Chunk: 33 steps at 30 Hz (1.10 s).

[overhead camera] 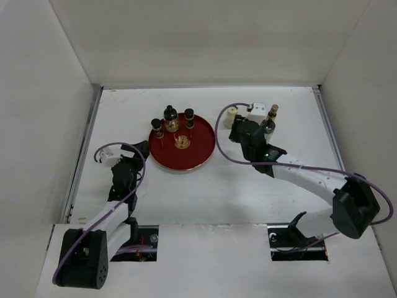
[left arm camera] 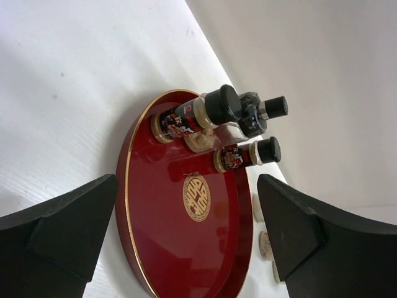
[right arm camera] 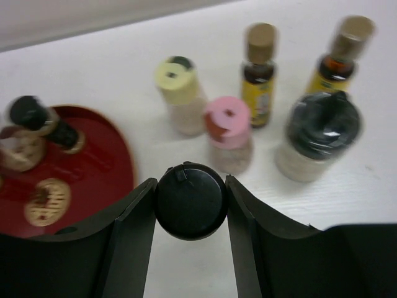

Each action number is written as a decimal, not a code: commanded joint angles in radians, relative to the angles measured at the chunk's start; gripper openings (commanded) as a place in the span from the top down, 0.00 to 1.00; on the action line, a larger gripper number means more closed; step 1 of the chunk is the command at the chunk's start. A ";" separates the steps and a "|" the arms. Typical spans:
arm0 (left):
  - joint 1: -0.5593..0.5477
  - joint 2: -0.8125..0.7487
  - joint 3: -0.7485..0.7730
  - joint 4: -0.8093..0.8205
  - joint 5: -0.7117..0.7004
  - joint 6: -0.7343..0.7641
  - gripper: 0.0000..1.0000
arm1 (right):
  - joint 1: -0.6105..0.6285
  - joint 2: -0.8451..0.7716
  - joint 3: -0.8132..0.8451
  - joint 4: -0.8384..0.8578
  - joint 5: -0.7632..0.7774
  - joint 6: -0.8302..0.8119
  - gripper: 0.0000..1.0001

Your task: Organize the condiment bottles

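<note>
Care matters here, for the right fingers [right arm camera: 130,242] clamp a black-capped bottle [right arm camera: 190,200] amid the cluster [right arm camera: 228,124] right of the red tray [overhead camera: 193,159], so lift straight up, sparing neighbours; the left fingers [left arm camera: 68,230] gape wide, empty.

White table [overhead camera: 248,192]: round red tray [overhead camera: 193,156], condiment bottles [overhead camera: 231,116] standing beside it.

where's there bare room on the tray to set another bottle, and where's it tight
On the tray, the near half, from the emblem to the near rim, is bare. The table in front of the tray is bare too. Tight: the tray's far rim, where three bottles stand close, and the loose bottles right of the tray.
</note>
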State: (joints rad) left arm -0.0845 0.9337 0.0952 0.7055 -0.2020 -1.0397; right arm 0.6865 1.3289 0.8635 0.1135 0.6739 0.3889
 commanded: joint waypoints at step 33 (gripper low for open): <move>0.041 0.048 -0.014 0.023 0.024 -0.062 0.00 | 0.328 0.929 0.950 0.020 -0.304 -0.097 0.63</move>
State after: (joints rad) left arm -0.0422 0.9730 0.0849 0.6914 -0.1791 -1.0920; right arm 1.0023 2.2524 1.7535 0.1093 0.3832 0.3046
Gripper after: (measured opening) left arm 0.997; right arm 0.523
